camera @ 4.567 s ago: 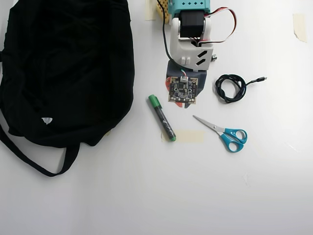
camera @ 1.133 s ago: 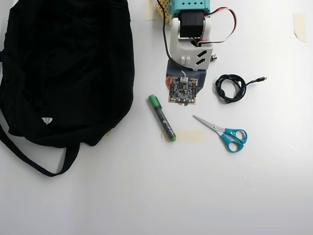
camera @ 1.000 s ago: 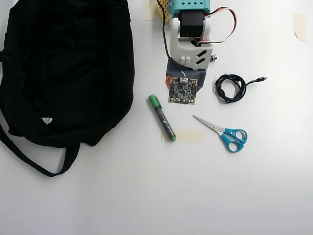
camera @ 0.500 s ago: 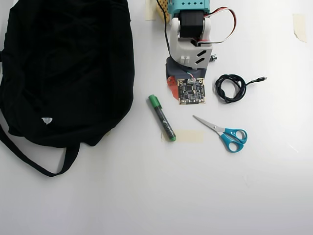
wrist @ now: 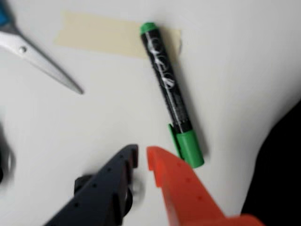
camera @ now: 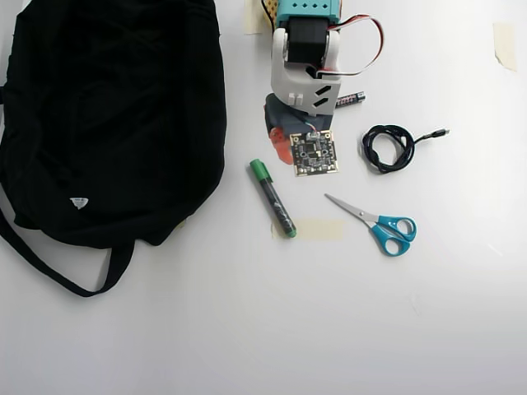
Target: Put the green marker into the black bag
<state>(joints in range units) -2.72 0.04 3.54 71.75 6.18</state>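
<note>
The green marker [camera: 272, 198] lies flat on the white table, its green cap pointing up-left toward the arm and its small green end resting on a tape strip. In the wrist view the marker [wrist: 170, 92] runs diagonally, with the cap just right of my gripper [wrist: 142, 157]. The dark finger [wrist: 120, 172] and the orange finger [wrist: 171, 179] stand almost together with nothing between them. From overhead the gripper [camera: 286, 153] sits just above and right of the cap, mostly hidden under the wrist camera board. The black bag [camera: 107, 115] fills the left side; its edge [wrist: 282, 165] shows in the wrist view.
Blue-handled scissors [camera: 375, 222] lie right of the marker, and their blades [wrist: 42, 63] show in the wrist view. A coiled black cable [camera: 389, 148] sits further right. A small black battery [camera: 349, 98] lies beside the arm. Beige tape [camera: 317, 229] is stuck under the marker's end.
The arm has swung slightly left toward the marker's cap, and the wrist camera board has shifted with it. The battery by the arm now shows. Marker, bag and scissors have not moved.
</note>
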